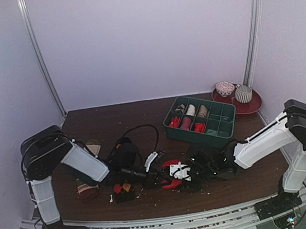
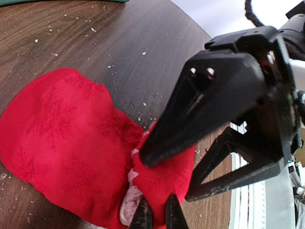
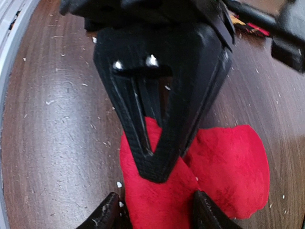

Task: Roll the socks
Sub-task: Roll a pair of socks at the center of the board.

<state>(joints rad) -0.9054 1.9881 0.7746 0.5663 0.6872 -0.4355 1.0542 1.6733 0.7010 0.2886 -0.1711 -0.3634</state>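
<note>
Left pincer (image 2: 158, 215): closed on red sock (image 2: 62, 138) edge. Right pincer (image 3: 156, 214): open astride it. Barely begun rolling; argyle sock (image 1: 123, 188) not yet rolled.

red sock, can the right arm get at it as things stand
Likely yes: the right fingers stand open at the red sock, with its fabric between them and nothing over it there. The left fingers, shut on the same sock, sit just ahead, so room looks tight.
</note>
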